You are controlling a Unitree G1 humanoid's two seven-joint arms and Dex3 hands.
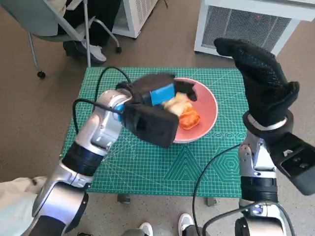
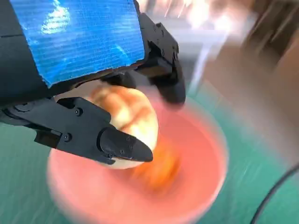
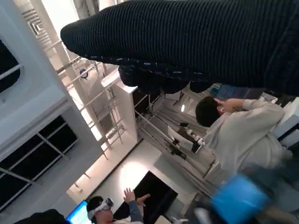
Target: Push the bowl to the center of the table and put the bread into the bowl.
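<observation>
The pink bowl [image 1: 206, 105] sits on the green mat, a little right of its middle. My left hand [image 1: 160, 93] hovers over the bowl and holds a pale bread roll [image 1: 176, 103], which the left wrist view shows as a golden bun [image 2: 128, 116] between the black fingers [image 2: 117, 144]. An orange piece [image 1: 190, 119] lies in the bowl [image 2: 187, 186] just beneath. My right hand [image 1: 263, 81] is raised above the table's right side, fingers together and straight, holding nothing. In the right wrist view the glove [image 3: 196, 42] points up at the room.
The green cutting mat [image 1: 162, 167] covers the small table. A chair [image 1: 54, 29] and a person's shoes stand beyond the far left corner, a white unit [image 1: 246, 24] beyond the far right. Black cables run along both arms. People [image 3: 233, 130] appear in the right wrist view.
</observation>
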